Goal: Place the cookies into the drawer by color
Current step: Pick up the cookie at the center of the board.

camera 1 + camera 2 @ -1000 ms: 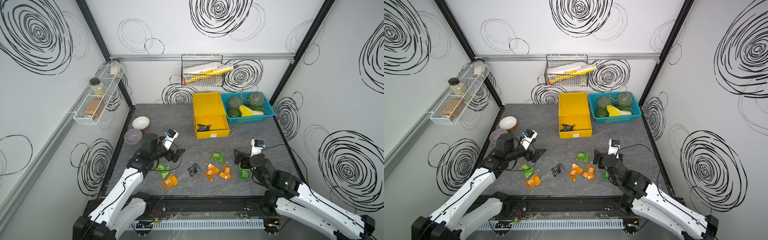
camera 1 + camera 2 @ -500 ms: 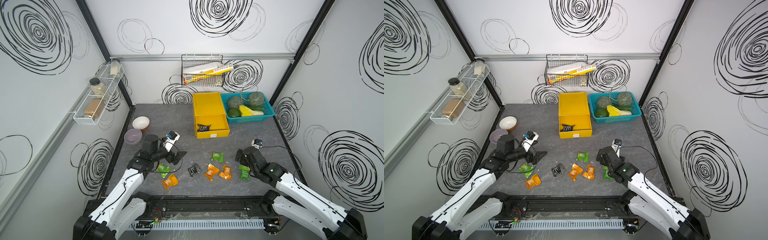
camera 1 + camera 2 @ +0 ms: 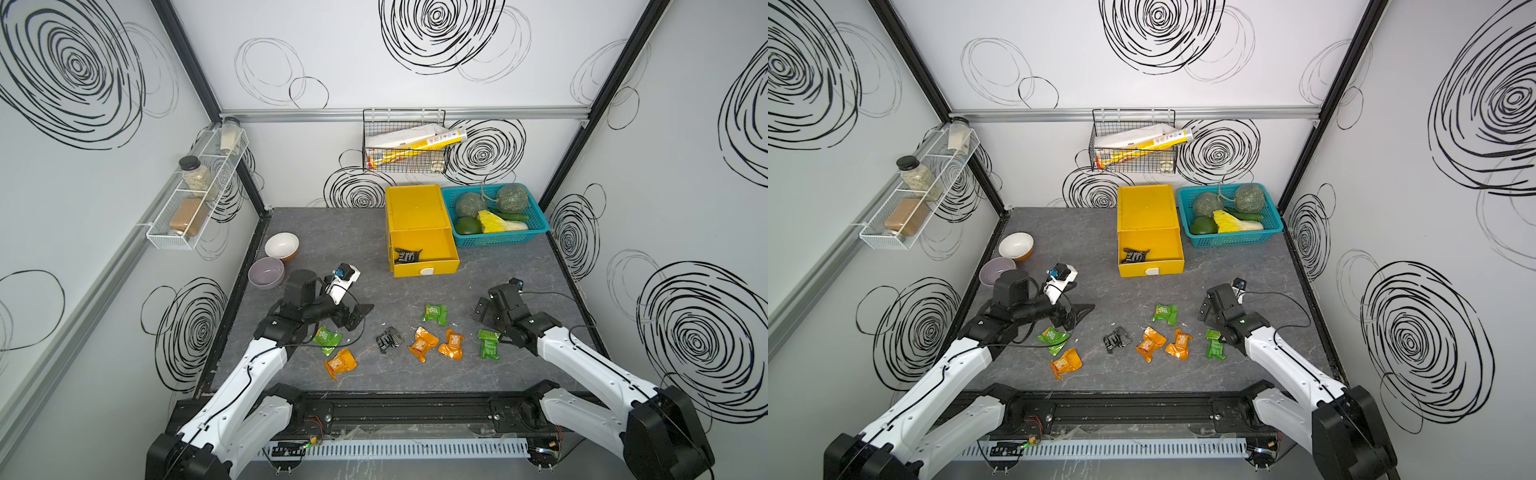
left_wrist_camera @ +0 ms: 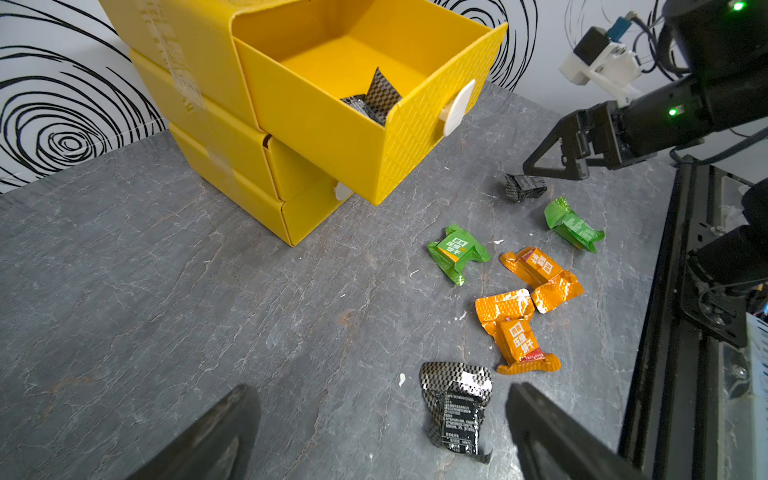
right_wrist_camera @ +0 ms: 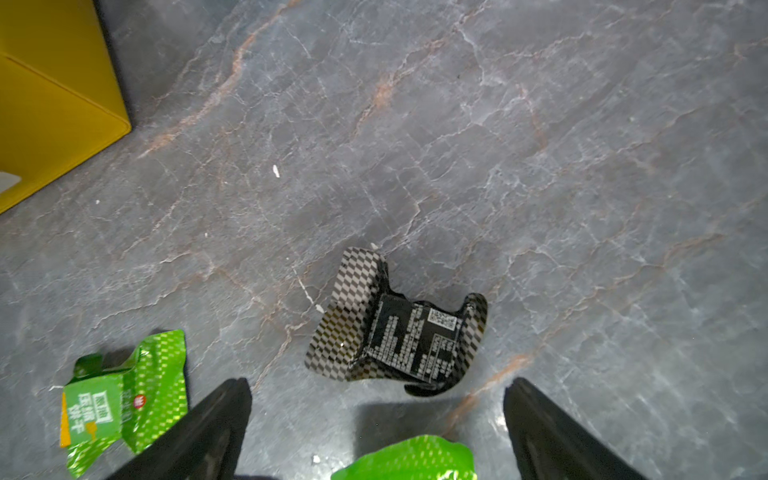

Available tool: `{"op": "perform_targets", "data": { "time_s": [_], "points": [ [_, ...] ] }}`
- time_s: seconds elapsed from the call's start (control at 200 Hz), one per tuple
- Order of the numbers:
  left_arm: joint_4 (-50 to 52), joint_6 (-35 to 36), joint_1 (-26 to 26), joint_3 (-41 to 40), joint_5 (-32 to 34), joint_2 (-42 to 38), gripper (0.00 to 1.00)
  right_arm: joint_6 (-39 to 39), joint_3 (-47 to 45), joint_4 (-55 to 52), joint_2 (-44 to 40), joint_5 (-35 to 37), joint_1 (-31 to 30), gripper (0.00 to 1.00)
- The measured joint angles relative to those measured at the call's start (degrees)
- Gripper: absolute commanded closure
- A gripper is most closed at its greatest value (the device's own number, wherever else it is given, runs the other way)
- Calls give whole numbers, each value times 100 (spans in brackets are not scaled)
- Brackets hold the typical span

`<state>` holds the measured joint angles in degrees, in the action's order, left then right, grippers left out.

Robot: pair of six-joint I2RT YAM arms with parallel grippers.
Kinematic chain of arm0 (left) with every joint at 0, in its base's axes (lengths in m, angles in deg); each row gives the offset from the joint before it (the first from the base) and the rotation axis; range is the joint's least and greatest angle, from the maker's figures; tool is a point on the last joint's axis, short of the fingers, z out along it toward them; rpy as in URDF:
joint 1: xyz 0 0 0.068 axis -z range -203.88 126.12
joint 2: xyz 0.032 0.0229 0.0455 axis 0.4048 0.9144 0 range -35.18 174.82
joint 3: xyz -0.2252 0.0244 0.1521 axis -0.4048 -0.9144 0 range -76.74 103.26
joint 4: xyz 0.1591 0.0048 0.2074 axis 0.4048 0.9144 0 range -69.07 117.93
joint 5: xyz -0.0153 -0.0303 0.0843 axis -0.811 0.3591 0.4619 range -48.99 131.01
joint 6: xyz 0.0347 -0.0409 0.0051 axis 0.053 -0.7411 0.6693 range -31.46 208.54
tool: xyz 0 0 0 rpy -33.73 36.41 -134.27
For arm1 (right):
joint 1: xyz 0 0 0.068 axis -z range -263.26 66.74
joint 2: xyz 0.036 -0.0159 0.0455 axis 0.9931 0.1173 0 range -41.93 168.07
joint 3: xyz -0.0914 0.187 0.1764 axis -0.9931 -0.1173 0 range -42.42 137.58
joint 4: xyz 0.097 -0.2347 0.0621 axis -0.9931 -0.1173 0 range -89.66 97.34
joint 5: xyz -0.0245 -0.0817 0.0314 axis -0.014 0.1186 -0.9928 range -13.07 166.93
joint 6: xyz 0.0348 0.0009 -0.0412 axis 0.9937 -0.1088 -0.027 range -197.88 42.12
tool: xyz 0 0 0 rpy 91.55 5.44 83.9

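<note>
Top views: drawer (image 3: 417, 210) upper centre, its top tray (image 3: 436, 264) pulled out with one black cookie (image 3: 406, 255) inside. The other cookies (image 3: 1148, 343) lie scattered lower centre, and left gripper (image 3: 360, 315) and right gripper (image 3: 482, 311) are both spread wide, holding nothing. Left wrist view: jaws apart at the bottom edge, a second black cookie (image 4: 457, 409) flat on the table (image 4: 166, 311) seen between them, drawer upper left. Right wrist view: jaws apart at the bottom edge, a third black cookie (image 5: 399, 328) at centre just beyond them, untouched.

right elbow swung inward, right gripper (image 3: 482, 313) lowered and nudged forward a bit; left gripper (image 3: 360, 316) edged slightly inward.
</note>
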<state>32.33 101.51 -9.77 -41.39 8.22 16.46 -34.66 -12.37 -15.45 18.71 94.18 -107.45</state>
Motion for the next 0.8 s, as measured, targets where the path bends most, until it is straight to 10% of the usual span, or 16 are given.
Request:
{"op": "perform_targets", "data": {
  "time_s": [0.801],
  "points": [
    [-87,-35,4,-2,-39,0,1,-356,-63,828,1425,-313,494,1]
  ]
}}
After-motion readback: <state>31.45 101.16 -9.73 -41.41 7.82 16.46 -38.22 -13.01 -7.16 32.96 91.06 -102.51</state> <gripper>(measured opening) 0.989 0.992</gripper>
